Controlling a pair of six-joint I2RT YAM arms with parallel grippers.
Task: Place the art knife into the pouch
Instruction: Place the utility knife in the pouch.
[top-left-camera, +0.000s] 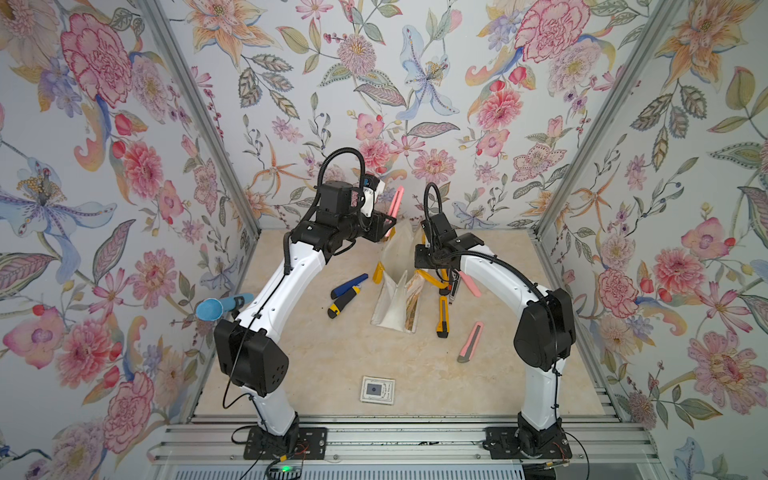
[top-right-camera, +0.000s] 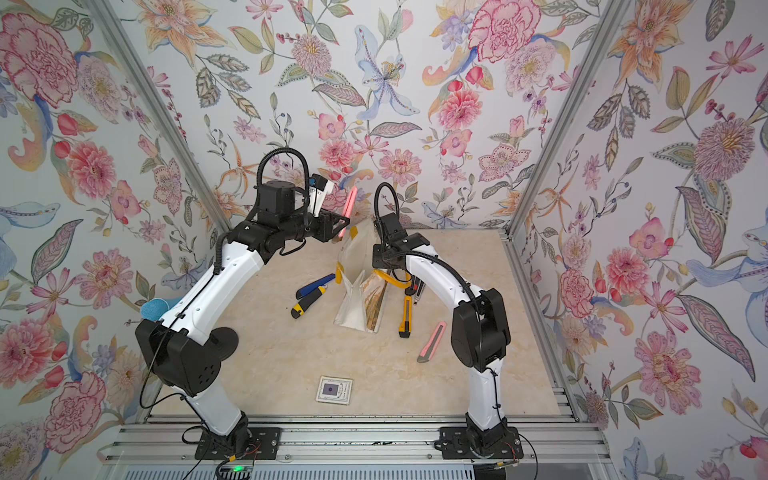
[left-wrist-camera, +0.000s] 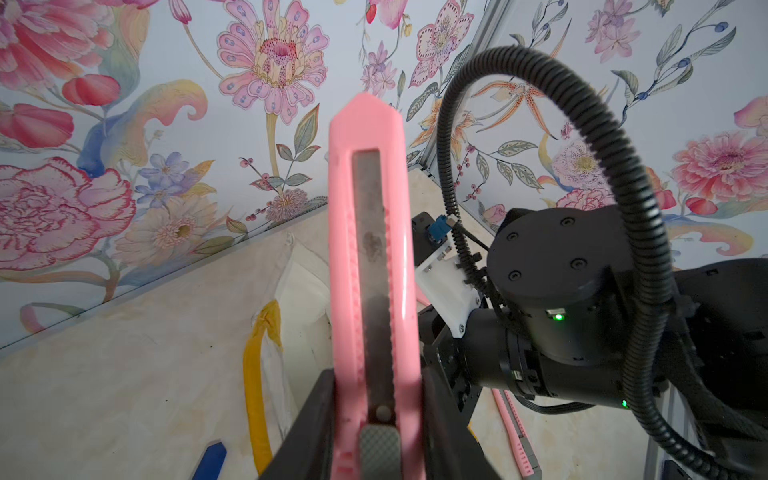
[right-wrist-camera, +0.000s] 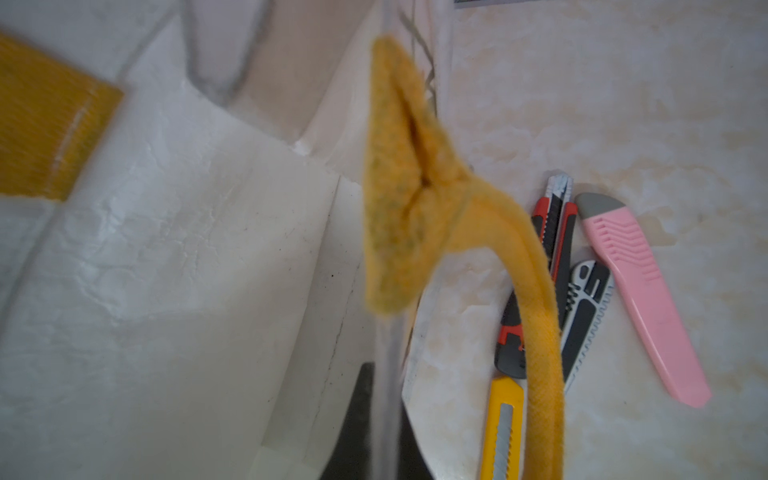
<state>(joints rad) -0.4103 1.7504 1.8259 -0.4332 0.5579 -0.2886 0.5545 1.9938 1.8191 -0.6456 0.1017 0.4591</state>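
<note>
Pink art knife (left-wrist-camera: 368, 249) in left pincer (left-wrist-camera: 378, 386), beside pouch (left-wrist-camera: 309, 286) rim.

The pouch (top-left-camera: 392, 309) gaped open upward; the right gripper (top-left-camera: 421, 266) crowded its rim, a blue knife (top-left-camera: 349, 286) and yellow knife (top-left-camera: 443, 316) flanking its base.

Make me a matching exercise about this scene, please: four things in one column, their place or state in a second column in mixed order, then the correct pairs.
1 left gripper
2 right gripper
3 blue knife
4 white card

A near the table's front edge
B shut on the pouch rim
C gripping a pink knife
D on the table beside the pouch, on the left arm's side

Pairs: 1-C, 2-B, 3-D, 4-A
</note>
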